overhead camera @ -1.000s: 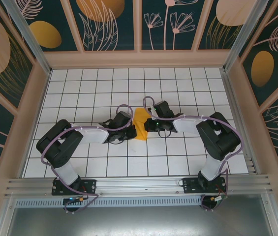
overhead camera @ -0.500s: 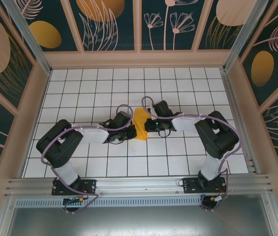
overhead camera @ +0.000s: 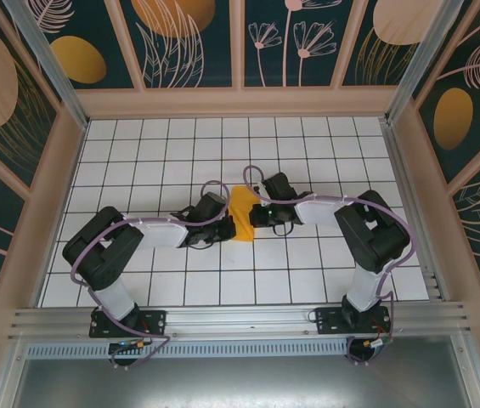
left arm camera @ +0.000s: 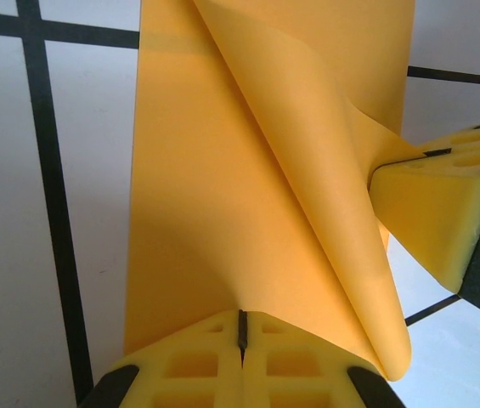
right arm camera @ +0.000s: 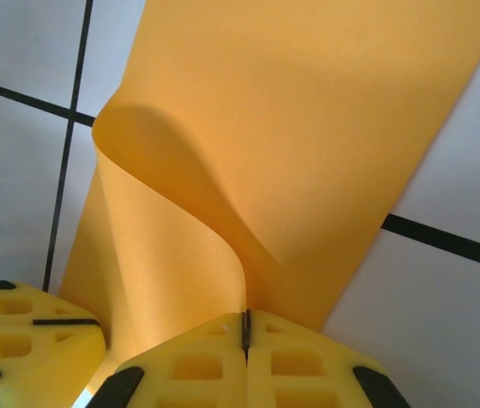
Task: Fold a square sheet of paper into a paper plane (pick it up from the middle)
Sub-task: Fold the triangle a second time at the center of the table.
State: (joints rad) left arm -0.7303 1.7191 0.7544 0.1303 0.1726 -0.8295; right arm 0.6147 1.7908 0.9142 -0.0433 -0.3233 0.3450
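Top view, sheet: the square sheet of paper (overhead camera: 241,214) is sitting at the middle of the white gridded table (overhead camera: 138,153), between the two arms, and is looking bunched rather than flat.
Top view, grippers: the left gripper (overhead camera: 223,223) is meeting the sheet's left side and the right gripper (overhead camera: 255,214) its right side. Finger detail is too small to judge here.
Left wrist, hand state: the left gripper (left arm camera: 241,327) is clamping the sheet's near edge, its yellow pads pressing together on the paper.
Left wrist, sheet: the sheet (left arm camera: 214,221) is stretching away over the grid lines. One flap is curling to the right, where the right gripper's pad (left arm camera: 431,212) is touching it.
Right wrist, hand state: the right gripper (right arm camera: 245,327) is pinching the sheet's edge, its pads meeting with no gap.
Right wrist, sheet: the sheet (right arm camera: 307,153) is bulging into a rounded curl just left of the pinch, with the left gripper's pad (right arm camera: 27,331) sitting at lower left.
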